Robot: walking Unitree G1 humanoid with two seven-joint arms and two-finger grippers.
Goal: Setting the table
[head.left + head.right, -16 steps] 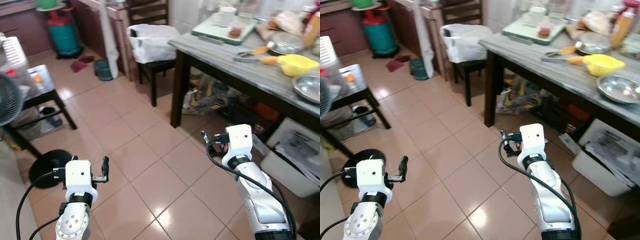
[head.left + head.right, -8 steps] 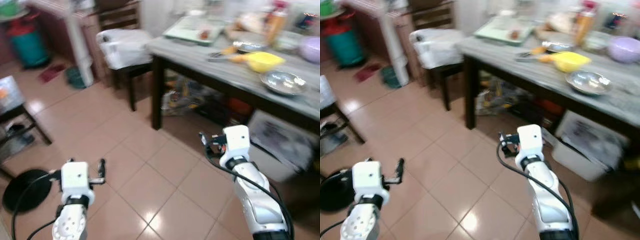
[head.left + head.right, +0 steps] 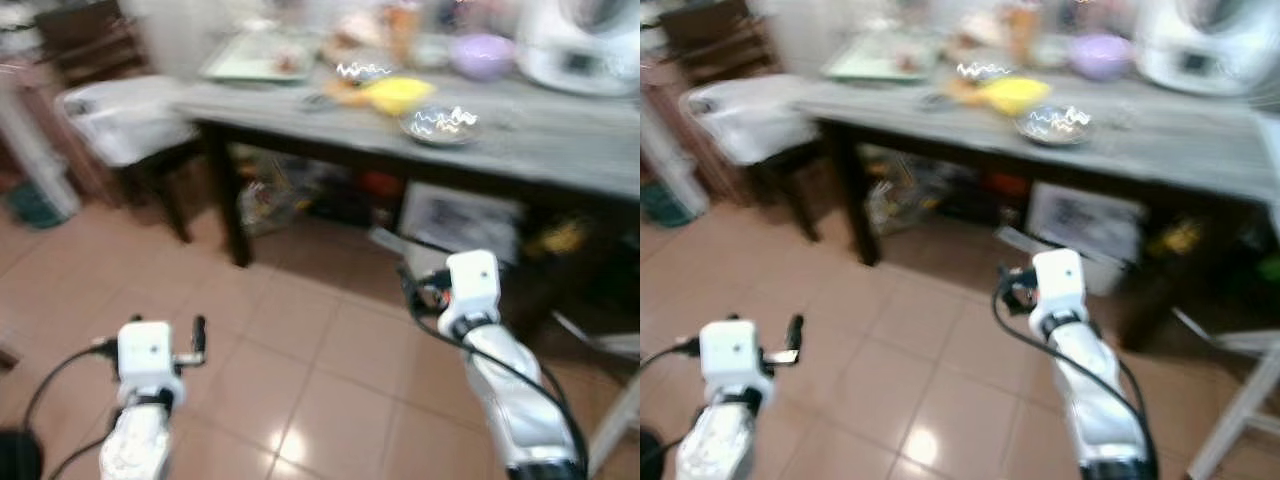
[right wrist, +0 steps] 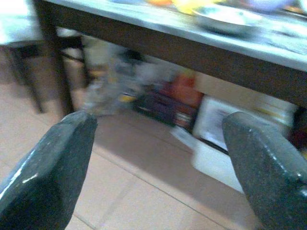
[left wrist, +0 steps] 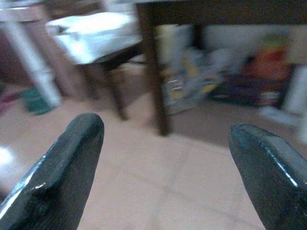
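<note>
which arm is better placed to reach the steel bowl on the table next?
Right, probably. The right gripper is open, empty and nearer the table, roughly below the steel bowl. The left gripper, also open, hangs lower over bare floor, further off.

A floor [image 3: 300, 350] of pinkish-tan glossy tiles runs ahead, catching a bright patch of light near the bottom. A long table [image 3: 560, 150] with a grey top and dark legs stands across the far side. Beneath it sit a white box [image 3: 455, 225] and blurred clutter. To the left, a dark wooden chair [image 3: 150, 160] carries a white bundle [image 3: 125, 120].
</note>
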